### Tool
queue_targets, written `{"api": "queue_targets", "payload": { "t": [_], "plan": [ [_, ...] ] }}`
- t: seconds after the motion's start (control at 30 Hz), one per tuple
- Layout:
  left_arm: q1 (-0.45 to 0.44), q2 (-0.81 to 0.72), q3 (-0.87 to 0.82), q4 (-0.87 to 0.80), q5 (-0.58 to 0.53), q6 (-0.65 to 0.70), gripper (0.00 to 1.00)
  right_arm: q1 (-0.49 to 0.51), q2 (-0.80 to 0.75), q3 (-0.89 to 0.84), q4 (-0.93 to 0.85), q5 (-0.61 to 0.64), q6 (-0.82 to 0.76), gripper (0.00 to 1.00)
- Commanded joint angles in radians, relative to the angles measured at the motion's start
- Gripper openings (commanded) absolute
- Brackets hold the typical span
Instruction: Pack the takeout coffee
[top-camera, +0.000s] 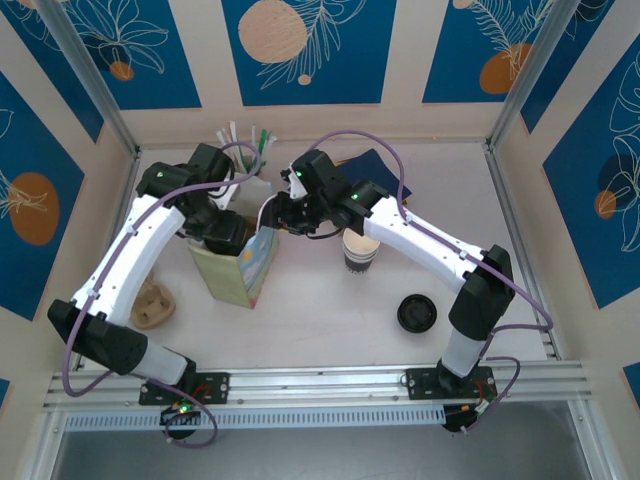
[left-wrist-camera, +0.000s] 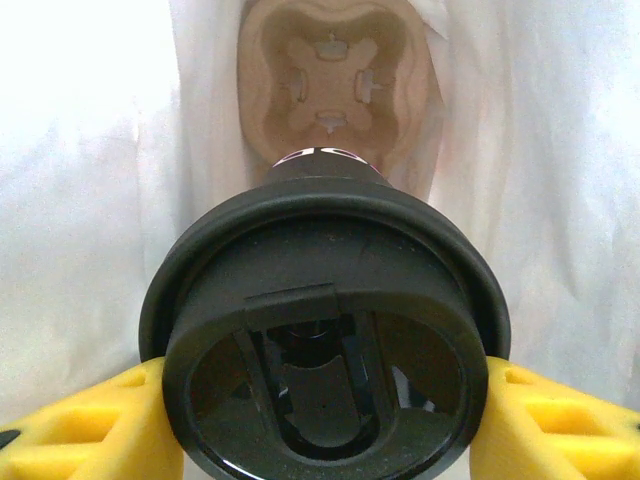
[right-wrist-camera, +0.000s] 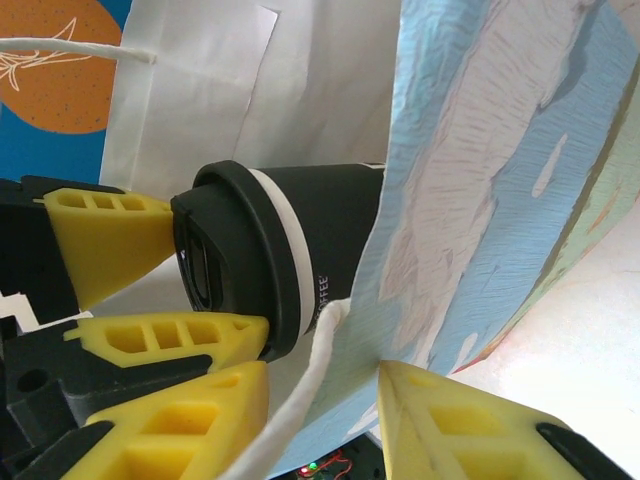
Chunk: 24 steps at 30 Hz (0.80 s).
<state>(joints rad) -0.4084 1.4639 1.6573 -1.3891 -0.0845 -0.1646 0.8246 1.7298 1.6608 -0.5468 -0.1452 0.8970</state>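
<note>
1. Takeout coffee (right-wrist-camera: 300, 250), a dark cup with a white band under its black lid, hangs in the mouth of the paper bag (top-camera: 228, 280). Its lid end is towards the left wrist camera and its body passes behind the bag's blue patterned wall.
2. The left gripper (left-wrist-camera: 325, 385) is clamped on the lid's rim, one yellow finger (left-wrist-camera: 90, 425) pressed on each side.
3. From the left wrist, the bag's white inner walls rise on both sides of the lid. About as much room shows on the right as on the left.
4. A moulded pulp tray (left-wrist-camera: 335, 75) lies on the bag's floor straight beyond the cup, with an open drop between them.
5. The right gripper (right-wrist-camera: 322, 375) sits at the bag's right rim. Its fingers stand apart, with the edge of the patterned wall and a white cord handle (right-wrist-camera: 300, 400) running through the gap. Whether either finger presses on the paper cannot be told.
6. In the top view both wrists crowd together over the bag, so little free space is left above its opening.
7. A striped cup (top-camera: 360, 252) stands just to the right of the bag, under the right arm.
8. A loose black lid (top-camera: 416, 312) lies well apart from the bag, towards the front right.
9. A second pulp piece (top-camera: 152, 305) rests near the left arm, in front of the bag and to its left.
10. Straws (top-camera: 245, 140) stand by the back wall, behind the left gripper.
</note>
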Motion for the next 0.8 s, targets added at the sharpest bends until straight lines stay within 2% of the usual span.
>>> {"api": "queue_targets", "payload": {
  "t": [0.0,0.43,0.77],
  "plan": [
    [0.013,0.019,-0.014,0.012,0.033,0.028,0.55,0.008,-0.009,0.019,-0.028,-0.027,-0.03,0.36],
    [0.012,0.066,-0.031,0.035,0.054,0.03,0.55,0.035,-0.078,0.014,-0.049,-0.017,-0.111,0.55],
    [0.012,0.082,-0.028,0.036,0.055,0.035,0.55,0.035,-0.177,-0.123,-0.061,-0.064,-0.154,0.64]
  ]
}}
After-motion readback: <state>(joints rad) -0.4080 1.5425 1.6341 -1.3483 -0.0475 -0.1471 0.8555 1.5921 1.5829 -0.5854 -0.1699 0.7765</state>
